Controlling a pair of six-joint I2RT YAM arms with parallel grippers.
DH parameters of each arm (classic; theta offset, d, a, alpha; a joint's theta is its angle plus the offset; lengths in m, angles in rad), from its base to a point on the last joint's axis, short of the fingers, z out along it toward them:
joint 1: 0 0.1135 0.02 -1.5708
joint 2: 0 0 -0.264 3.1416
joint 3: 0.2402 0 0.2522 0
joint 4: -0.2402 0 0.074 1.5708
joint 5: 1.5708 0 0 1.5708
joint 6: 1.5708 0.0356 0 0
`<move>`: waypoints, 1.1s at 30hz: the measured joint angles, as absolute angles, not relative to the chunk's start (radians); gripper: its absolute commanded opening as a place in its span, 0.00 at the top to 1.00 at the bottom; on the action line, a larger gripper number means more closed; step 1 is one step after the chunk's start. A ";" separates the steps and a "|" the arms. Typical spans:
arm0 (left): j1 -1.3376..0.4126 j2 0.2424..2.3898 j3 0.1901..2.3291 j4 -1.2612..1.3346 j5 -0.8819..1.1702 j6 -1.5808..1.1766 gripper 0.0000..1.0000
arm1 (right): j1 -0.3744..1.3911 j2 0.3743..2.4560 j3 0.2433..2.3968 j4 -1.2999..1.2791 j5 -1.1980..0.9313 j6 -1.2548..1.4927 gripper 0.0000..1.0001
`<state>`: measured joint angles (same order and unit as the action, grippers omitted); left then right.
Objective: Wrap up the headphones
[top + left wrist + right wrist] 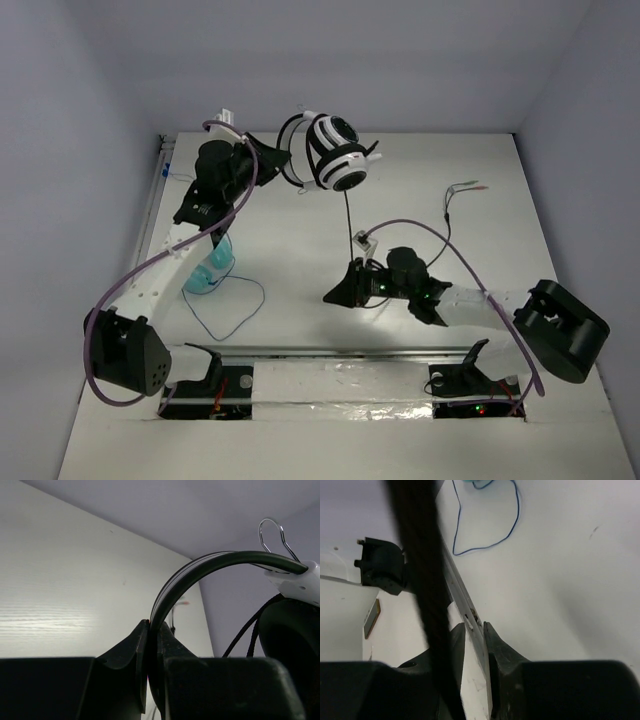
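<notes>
The headphones [335,150] are held up off the table at the back, with a black headband and black-and-white earcups. My left gripper [280,160] is shut on the headband [200,567]; in the left wrist view the band rises from between my fingertips [152,625]. The thin black cable [347,225] runs straight down from the headphones to my right gripper [335,293] at mid-table. In the right wrist view the cable [415,555] crosses blurred over the left finger into the jaws, whose tips [474,627] stand a narrow gap apart. The plugs [465,186] lie at the right.
A teal object [210,270] with a thin blue cord [235,310] lies under the left arm; the cord also shows in the right wrist view [485,545]. A metal rail [330,352] runs along the near edge. Purple robot cables loop beside both arms.
</notes>
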<state>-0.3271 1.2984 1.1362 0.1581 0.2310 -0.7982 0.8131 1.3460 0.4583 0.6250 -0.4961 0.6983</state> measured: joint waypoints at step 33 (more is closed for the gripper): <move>-0.677 1.444 0.925 -0.103 -0.701 -0.564 1.00 | 1.134 1.103 1.012 -0.433 0.101 0.467 1.00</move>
